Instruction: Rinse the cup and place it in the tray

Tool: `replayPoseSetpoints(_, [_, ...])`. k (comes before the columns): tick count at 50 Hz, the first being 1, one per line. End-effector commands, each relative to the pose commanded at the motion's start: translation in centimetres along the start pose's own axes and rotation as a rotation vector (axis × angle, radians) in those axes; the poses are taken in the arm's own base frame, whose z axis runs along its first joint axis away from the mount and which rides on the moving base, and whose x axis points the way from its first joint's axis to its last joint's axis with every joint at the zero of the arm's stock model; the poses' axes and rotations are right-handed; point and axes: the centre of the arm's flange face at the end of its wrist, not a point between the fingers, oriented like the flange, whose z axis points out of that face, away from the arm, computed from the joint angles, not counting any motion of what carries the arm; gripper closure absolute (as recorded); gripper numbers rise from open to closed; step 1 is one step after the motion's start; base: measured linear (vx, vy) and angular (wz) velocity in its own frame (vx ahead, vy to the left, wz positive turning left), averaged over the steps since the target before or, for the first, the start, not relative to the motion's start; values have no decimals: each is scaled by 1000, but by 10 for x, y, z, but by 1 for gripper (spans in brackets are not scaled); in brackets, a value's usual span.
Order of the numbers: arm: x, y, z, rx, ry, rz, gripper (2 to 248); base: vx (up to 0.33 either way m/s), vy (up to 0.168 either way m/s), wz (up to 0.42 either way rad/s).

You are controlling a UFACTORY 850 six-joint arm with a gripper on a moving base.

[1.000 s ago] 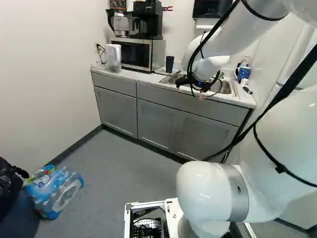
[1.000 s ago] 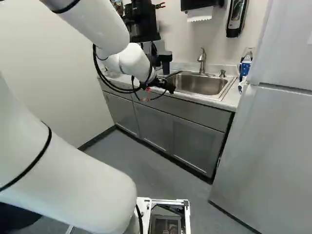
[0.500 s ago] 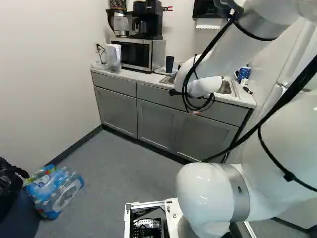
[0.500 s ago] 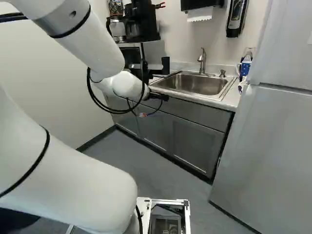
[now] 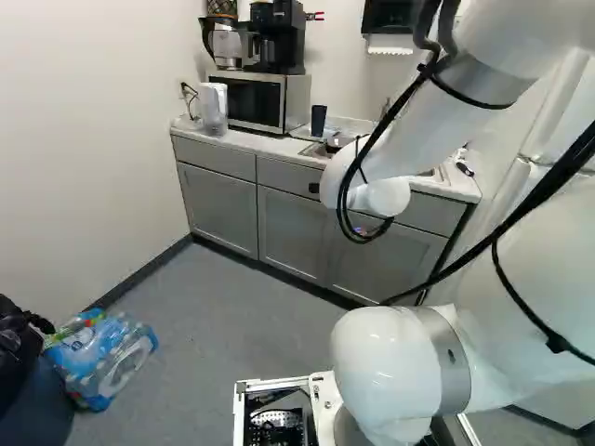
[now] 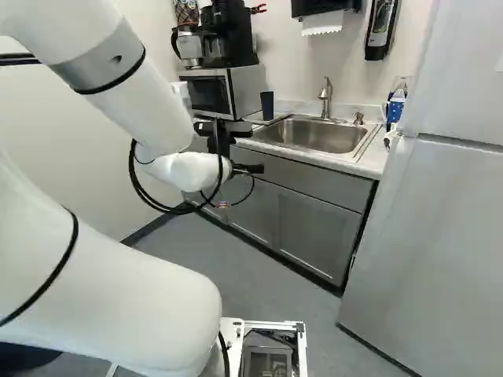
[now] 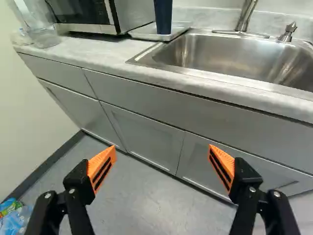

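Empty and spread wide, the gripper (image 7: 162, 147) nearest, with only air between the orange pads (image 7: 100, 161). Just ahead, the gray cabinet doors (image 7: 142, 137); back off a little toward the base before any turn of the wrist. Farther and higher, the countertop (image 7: 110, 58), with a front lip likely to catch a fingertip: on any new approach, rise over it first, then reach in level. Beyond that lip, the stainless sink (image 7: 210, 49) to the right and the white tray (image 7: 144, 33) to the left, with the dark blue cup (image 7: 163, 17) standing on end in it. Judging by that placement, probably the last step: withdraw smoothly, with no regrip. Impossible to tell from here whether rinsed. If a rinse is needed, close gently on both sides of the wall, lift straight up, and carry right to the faucet (image 7: 244, 17) at the far edge. Mind the microwave (image 7: 80, 14), close by on the left; allow room for the open fingers there.
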Motion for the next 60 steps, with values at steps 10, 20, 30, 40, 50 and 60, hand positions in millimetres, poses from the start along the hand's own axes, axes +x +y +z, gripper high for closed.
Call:
replayPoseSetpoints(10, [-18,-5,-7,18,32,-13,3,0,0,0])
replayPoseSetpoints(20, [-34,-9,-14,33,60,-24,3,0,0,0])
replayPoseSetpoints(30, [-46,-12,-20,46,83,-33,3,0,0,0])
replayPoseSetpoints(40, [-56,-14,-25,57,102,-39,3,0,0,0])
replayPoseSetpoints(50, [-64,-16,-29,65,116,-44,3,0,0,0])
replayPoseSetpoints(60, [-69,-17,-32,71,125,-47,3,0,0,0])
